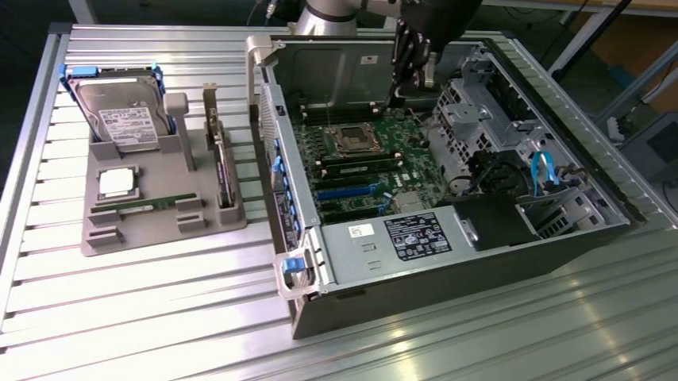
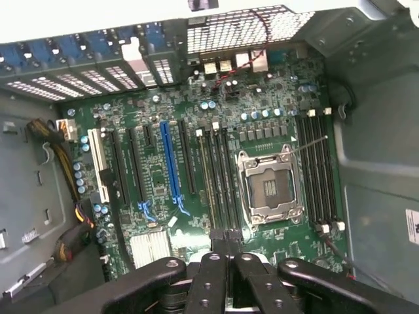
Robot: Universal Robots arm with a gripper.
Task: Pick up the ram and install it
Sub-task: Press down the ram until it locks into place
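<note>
**Spotter:** Looking down from the wrist, your gripper (image 2: 227,245) has its fingers pressed together, and I can't make out anything pinched between them. It hangs inside the open computer case (image 1: 317,214), well above the memory slots (image 2: 219,176).

**Second:** So where's your ram?

**Spotter:** The ram (image 1: 146,205) lies flat in the grey tray (image 1: 159,234) on the exterior view's left, well apart from your gripper and outside the case.

**Second:** What can go wrong for you here?

**Spotter:** I judge the nearest risk to be the open processor socket (image 2: 270,186) beside those slots; a low sideways drift could rake its contacts. And if you reach the stick with the fingers pressed together like this, you'd shove it rather than grasp it.

**Second:** And your room to move?

**Spotter:** It's tight. In the exterior view the drive cage (image 1: 466,119) stands close on one side of your gripper and the case's upright wall (image 1: 270,119) rises between you and the tray, so a flat sweep would likely clip that edge. Straight up looks open. Around the ram, the expansion card (image 1: 222,159) stands near and the silver processor chip (image 1: 117,182) lies close, so your approach is crowded.
</note>
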